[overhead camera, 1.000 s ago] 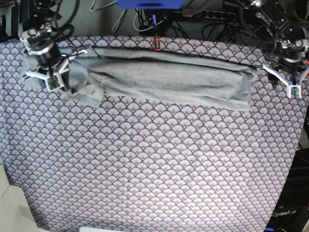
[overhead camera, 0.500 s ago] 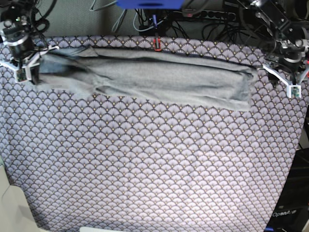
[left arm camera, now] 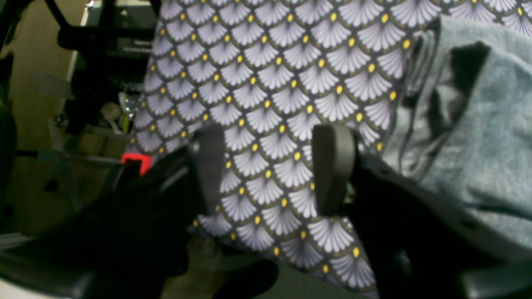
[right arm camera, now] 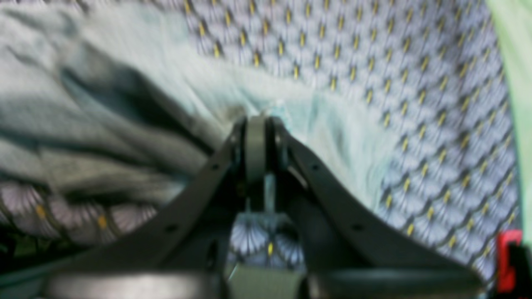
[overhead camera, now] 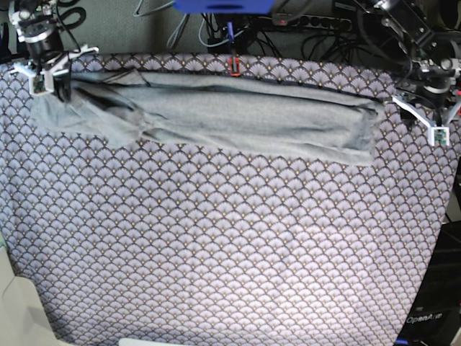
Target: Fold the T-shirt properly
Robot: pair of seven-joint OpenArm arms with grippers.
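The light grey T-shirt (overhead camera: 245, 115) lies as a long folded band along the far side of the purple scallop table cloth (overhead camera: 230, 245). My right gripper (overhead camera: 54, 85) is at the far left corner, shut on the T-shirt's left end; the right wrist view shows the closed tips (right arm camera: 257, 120) pinching the grey fabric (right arm camera: 124, 104). My left gripper (overhead camera: 420, 120) is open and empty just past the T-shirt's right end. In the left wrist view its fingers (left arm camera: 332, 166) stand apart over the bare cloth, with the T-shirt's edge (left arm camera: 478, 124) to the right.
A red clip (overhead camera: 234, 66) sits on the table's far edge. Cables and a power strip (overhead camera: 317, 21) run behind the table. The table's right edge is close to the left gripper, and the floor shows below it (left arm camera: 41, 83).
My right gripper has pulled the T-shirt's left end out to the left, then back toward the far left corner, stretching the bunched part flatter. The left arm has not moved.
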